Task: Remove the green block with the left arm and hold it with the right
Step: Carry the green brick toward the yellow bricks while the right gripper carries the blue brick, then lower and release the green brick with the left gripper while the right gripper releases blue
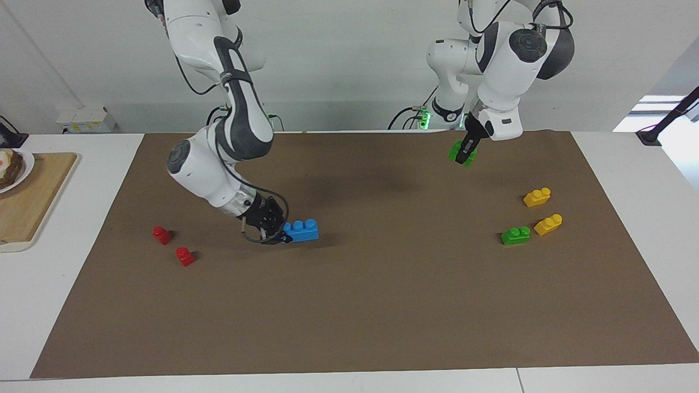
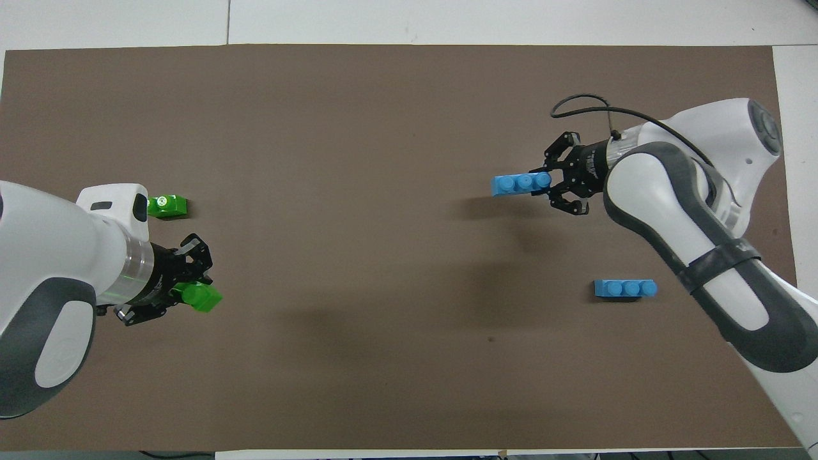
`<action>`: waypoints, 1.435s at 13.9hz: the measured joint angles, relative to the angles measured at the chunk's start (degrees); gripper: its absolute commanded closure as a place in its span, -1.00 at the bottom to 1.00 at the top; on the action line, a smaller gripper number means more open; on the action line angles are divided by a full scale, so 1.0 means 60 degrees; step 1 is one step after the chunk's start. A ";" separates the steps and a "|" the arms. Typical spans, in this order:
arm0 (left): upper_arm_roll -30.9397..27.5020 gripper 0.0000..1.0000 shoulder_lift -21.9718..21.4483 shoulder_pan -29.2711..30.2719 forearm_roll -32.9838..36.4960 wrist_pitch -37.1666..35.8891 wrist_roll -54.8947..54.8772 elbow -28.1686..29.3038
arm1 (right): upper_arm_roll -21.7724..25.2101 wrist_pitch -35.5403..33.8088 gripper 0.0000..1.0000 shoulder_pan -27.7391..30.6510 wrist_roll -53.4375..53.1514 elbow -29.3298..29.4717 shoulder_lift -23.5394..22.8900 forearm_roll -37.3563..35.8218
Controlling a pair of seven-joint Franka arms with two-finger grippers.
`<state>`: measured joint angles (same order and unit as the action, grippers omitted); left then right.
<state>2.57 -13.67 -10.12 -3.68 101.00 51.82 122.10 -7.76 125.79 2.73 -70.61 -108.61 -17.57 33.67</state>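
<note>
My left gripper (image 1: 465, 156) is shut on the green block (image 1: 455, 149) and holds it high in the air over the mat, toward the left arm's end; both also show in the overhead view, the gripper (image 2: 190, 295) and the block (image 2: 206, 298). My right gripper (image 1: 279, 232) is shut on one end of a blue three-stud brick (image 1: 301, 230) and holds it in the air over the mat toward the right arm's end. In the overhead view the right gripper (image 2: 549, 185) and that blue brick (image 2: 519, 184) show too. The green block and the blue brick are well apart.
A second green brick (image 1: 515, 235) and two yellow bricks (image 1: 537, 197) (image 1: 548, 224) lie at the left arm's end. Two red bricks (image 1: 162, 234) (image 1: 185, 256) and another blue brick (image 2: 625, 289) lie at the right arm's end. A cutting board (image 1: 38, 191) lies off the mat.
</note>
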 measured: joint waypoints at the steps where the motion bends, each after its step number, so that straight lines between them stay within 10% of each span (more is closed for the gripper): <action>1: -0.0009 1.00 -0.0030 0.0336 -0.0002 -0.0085 -0.1138 0.0097 | 0.0004 -0.0086 1.00 0.0414 0.0170 -0.0098 0.0003 -0.0007; 8: -0.0068 1.00 -0.0006 0.2391 -0.0009 0.0317 -0.8503 0.1020 | -0.0002 -0.0600 1.00 0.1569 0.1040 -0.1072 0.0344 -0.0421; 20: 0.0020 1.00 0.1304 0.2400 0.0013 0.2842 -0.9318 0.1888 | -0.0083 0.0259 1.00 0.1949 0.1433 -0.2065 0.0470 -0.0425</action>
<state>2.68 -5.85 4.28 -3.61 118.05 -4.09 133.43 -8.25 127.34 14.43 -62.02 -121.00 -14.75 31.12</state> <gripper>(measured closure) 0.643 0.652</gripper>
